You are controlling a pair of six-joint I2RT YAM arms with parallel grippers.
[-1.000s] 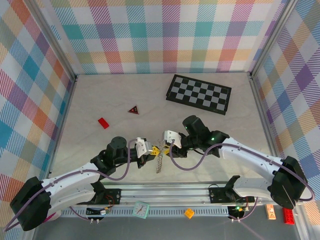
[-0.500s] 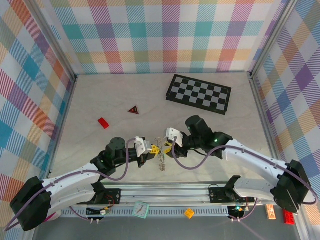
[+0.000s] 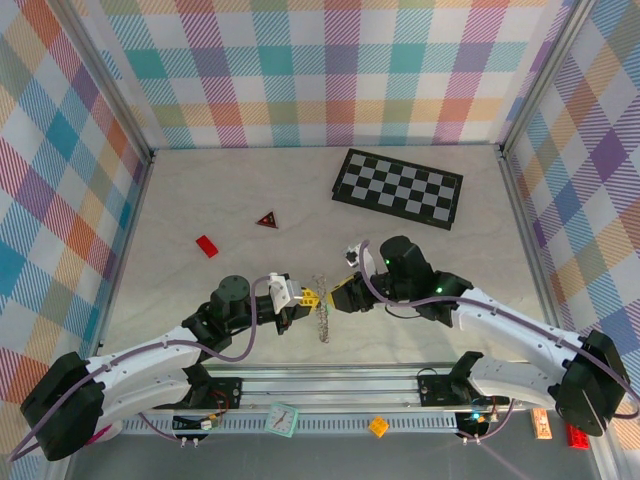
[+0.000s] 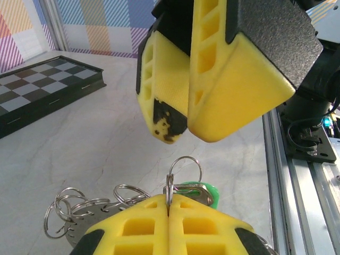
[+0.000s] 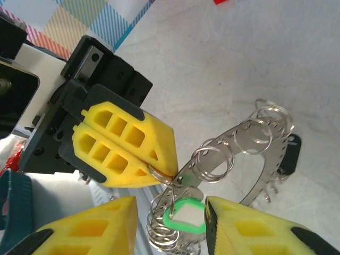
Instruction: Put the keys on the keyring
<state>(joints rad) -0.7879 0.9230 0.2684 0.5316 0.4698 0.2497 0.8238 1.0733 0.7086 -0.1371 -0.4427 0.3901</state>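
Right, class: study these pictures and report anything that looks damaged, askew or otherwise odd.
One yellow fingertip of the right gripper, in the left wrist view, has a dark, ragged patch at its tip, as if scuffed or chipped; its neighbour is clean yellow. The chessboard lies askew to the back wall.

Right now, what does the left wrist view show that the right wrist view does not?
Left wrist view: the chessboard. Right wrist view: the black clip by the rim of the keyring. Both: the green tag, the keyring, and the left end effector shut on a wire ring.
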